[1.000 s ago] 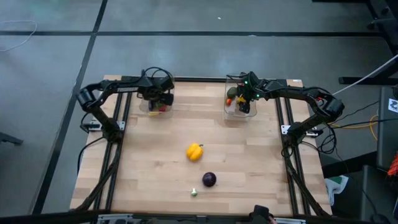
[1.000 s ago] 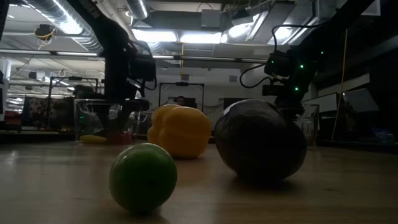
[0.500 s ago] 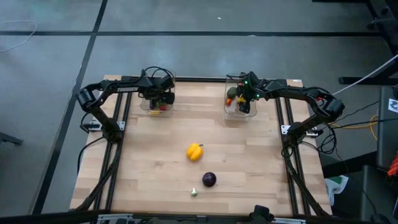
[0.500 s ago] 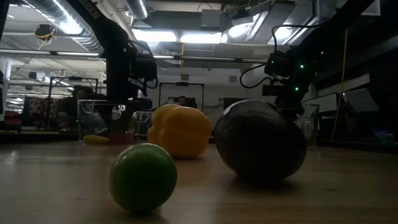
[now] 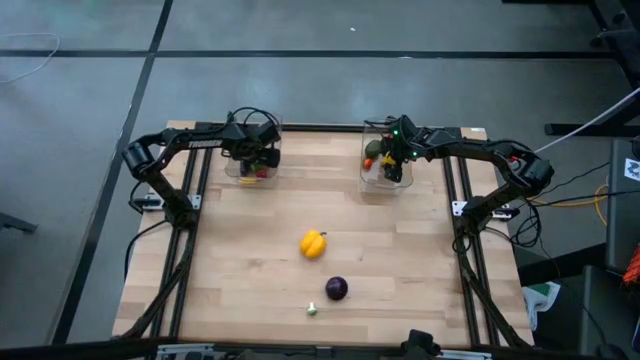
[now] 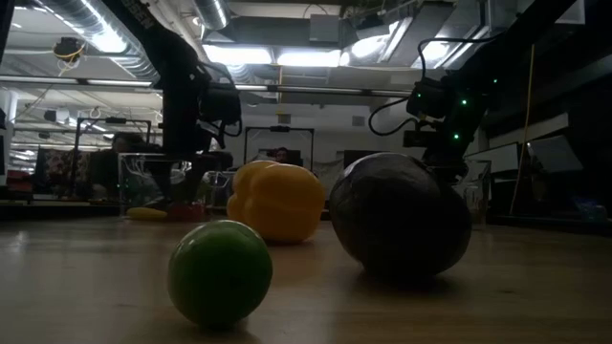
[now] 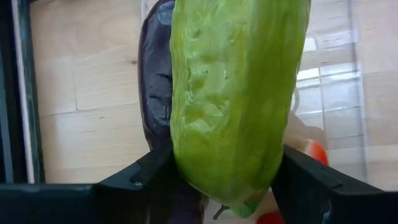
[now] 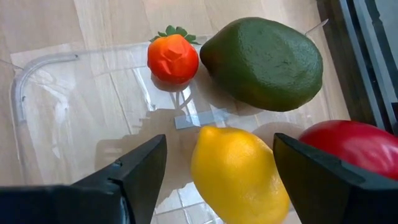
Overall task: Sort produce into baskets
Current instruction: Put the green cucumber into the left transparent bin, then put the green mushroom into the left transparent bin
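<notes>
Nearest on the wooden counter (image 5: pixel 240 270), the small green ball (image 5: pixel 312 310), the round purple piece (image 5: pixel 337 288) and the yellow pepper (image 5: pixel 313 243) had not moved, so three pieces remained unsorted. Farther back, my left arm had shifted only slightly over the left clear plastic bin (image 5: pixel 243 172). Its jaws pinched a green cucumber (image 7: pixel 236 99) beside a purple eggplant (image 7: pixel 155 87), release seemingly pending. My right jaws hung spread above the right clear bin (image 8: pixel 37 68), over lemon (image 8: pixel 239 171), avocado (image 8: pixel 264 62) and tomato (image 8: pixel 357 146).
</notes>
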